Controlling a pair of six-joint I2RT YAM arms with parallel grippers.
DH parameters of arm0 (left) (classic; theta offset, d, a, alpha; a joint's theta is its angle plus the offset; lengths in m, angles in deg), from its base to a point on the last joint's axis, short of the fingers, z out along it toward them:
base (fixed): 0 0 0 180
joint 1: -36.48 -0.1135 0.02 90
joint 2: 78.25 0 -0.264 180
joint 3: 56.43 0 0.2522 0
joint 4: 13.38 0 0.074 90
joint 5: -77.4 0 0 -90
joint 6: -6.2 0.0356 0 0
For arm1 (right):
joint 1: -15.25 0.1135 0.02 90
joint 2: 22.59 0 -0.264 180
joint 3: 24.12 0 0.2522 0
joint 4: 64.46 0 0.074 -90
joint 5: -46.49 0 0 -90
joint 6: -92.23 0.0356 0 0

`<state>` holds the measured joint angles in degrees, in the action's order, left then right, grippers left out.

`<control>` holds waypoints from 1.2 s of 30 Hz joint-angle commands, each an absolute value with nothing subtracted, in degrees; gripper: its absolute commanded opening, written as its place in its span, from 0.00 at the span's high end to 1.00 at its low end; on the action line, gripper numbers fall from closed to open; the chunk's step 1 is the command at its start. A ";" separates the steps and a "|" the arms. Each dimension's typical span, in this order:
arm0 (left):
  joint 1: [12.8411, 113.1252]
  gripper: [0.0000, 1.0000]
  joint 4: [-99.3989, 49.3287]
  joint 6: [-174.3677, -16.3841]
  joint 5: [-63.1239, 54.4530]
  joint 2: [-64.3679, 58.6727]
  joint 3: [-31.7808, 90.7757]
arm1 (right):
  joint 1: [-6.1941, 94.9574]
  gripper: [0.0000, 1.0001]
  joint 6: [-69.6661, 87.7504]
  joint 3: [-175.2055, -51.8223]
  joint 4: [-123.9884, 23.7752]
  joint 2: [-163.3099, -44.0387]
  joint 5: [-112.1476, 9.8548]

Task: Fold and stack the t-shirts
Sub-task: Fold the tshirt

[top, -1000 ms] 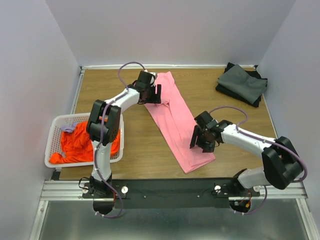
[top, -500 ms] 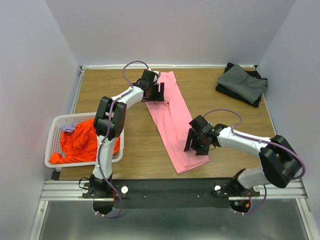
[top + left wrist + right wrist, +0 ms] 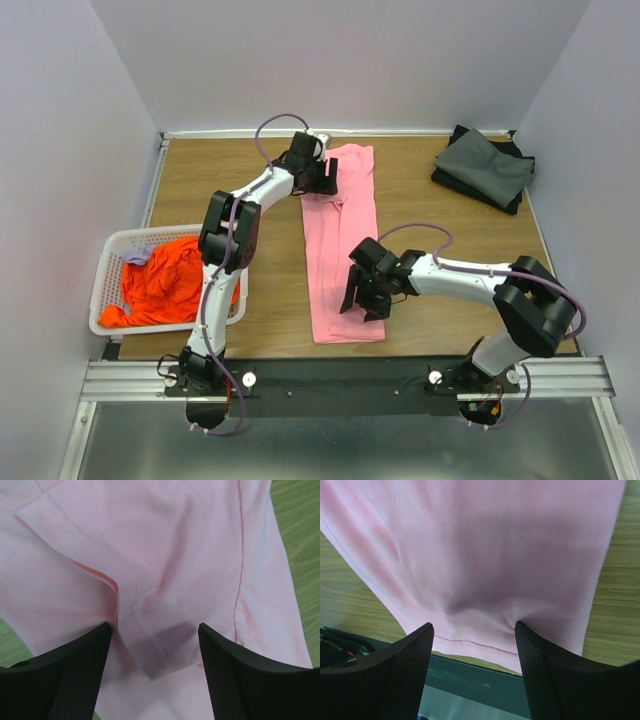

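A light pink t-shirt (image 3: 340, 240), folded into a long strip, lies on the wooden table (image 3: 200, 185), running from far to near. My left gripper (image 3: 326, 178) is open at its far end, fingertips down on the cloth by a sleeve hem (image 3: 165, 555). My right gripper (image 3: 358, 300) is open on the near end, fingertips pressing just above the bottom hem (image 3: 495, 540). A bright orange t-shirt (image 3: 160, 285) lies crumpled in the basket. Dark grey and black t-shirts (image 3: 485, 168) lie stacked at the far right corner.
The white slotted basket (image 3: 105, 280) stands at the left edge, with a small purple cloth (image 3: 135, 258) inside. The black rail (image 3: 350, 375) runs along the near edge, just below the pink hem. White walls enclose the table.
Both grippers have swept the pink shirt round: its near end slid left and its far end right, so the strip went from diagonal to nearly straight.
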<state>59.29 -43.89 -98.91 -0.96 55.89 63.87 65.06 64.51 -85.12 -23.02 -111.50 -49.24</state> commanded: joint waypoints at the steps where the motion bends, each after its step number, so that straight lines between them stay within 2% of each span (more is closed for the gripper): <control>1: 59.77 0.21 -45.68 -97.07 1.29 59.91 66.39 | 66.32 0.27 66.04 -84.90 -21.43 -115.40 -48.95; 6: 59.77 0.21 -46.83 -96.54 1.03 60.35 69.91 | 66.49 0.27 66.56 -85.25 -20.91 -113.30 -48.17; 11: 59.77 0.21 -47.35 -96.54 0.06 55.88 73.08 | 66.41 0.26 68.67 -85.25 -16.87 -105.41 -45.62; 18: 59.86 0.21 -48.06 -98.47 -1.70 42.19 71.33 | 66.41 0.26 72.19 -82.71 -9.57 -96.26 -41.31; 21: 60.56 0.21 -47.97 -100.14 -3.97 32.80 62.56 | 66.49 0.26 71.75 -81.48 -7.64 -95.28 -40.52; 24: 63.02 0.21 -46.92 -103.56 -5.65 24.43 47.81 | 66.49 0.26 69.82 -81.39 -6.76 -96.07 -40.17; 25: 63.98 0.21 -46.04 -105.75 -7.05 18.66 39.42 | 66.58 0.26 68.51 -81.99 -6.58 -97.38 -40.08; 28: 70.22 0.21 -45.68 -109.10 -10.31 8.25 25.24 | 66.76 0.27 65.87 -84.36 -6.41 -99.75 -39.73; 33: 78.30 0.21 -48.40 -119.72 -11.97 -5.18 11.31 | 67.37 0.27 64.02 -86.22 -5.97 -102.48 -38.49; 36: 81.12 0.21 -50.86 -125.17 -13.81 -9.07 5.33 | 68.07 0.28 63.31 -86.22 -5.79 -104.07 -39.02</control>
<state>78.39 -46.82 -115.06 -8.74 -3.10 10.87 66.91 65.12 -84.91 -7.59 -102.40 -41.24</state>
